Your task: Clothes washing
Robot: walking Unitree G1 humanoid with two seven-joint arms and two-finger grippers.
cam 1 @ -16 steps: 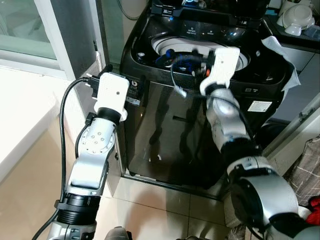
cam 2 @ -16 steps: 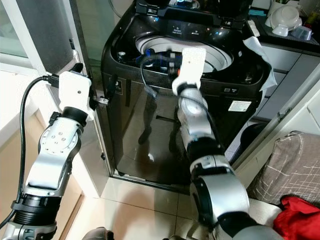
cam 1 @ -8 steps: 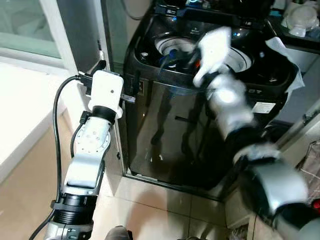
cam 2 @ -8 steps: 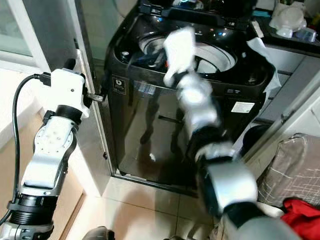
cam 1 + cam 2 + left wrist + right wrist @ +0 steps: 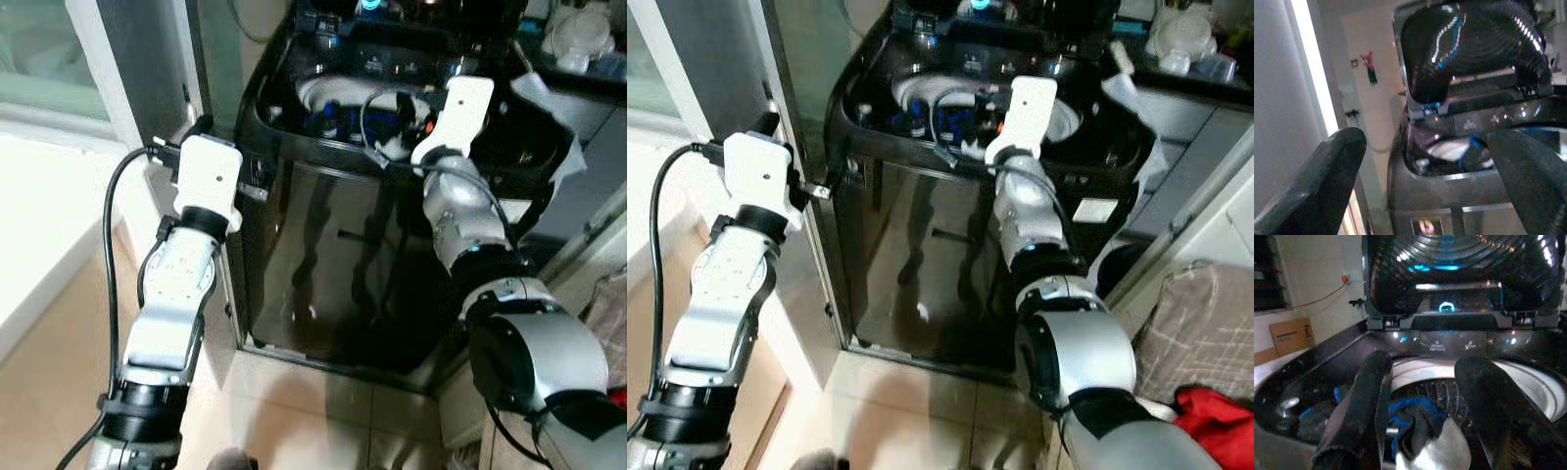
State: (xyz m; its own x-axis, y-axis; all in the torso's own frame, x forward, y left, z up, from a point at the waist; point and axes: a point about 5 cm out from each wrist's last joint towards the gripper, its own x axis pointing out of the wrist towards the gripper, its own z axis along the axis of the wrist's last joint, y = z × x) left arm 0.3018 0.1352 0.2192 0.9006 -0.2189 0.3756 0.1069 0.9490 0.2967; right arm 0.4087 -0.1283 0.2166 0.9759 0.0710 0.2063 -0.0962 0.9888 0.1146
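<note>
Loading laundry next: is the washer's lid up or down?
Up. The lid stands raised behind the drum, where clothes lie.

The two head views look forward and down from above at the washing machine point(image 5: 392, 186), both covering its open drum and dark front panel. The left wrist view looks from beside the machine's corner toward the raised lid point(image 5: 1469, 44). The right wrist view sits close over the drum point(image 5: 1449, 396), facing the same lid.
</note>
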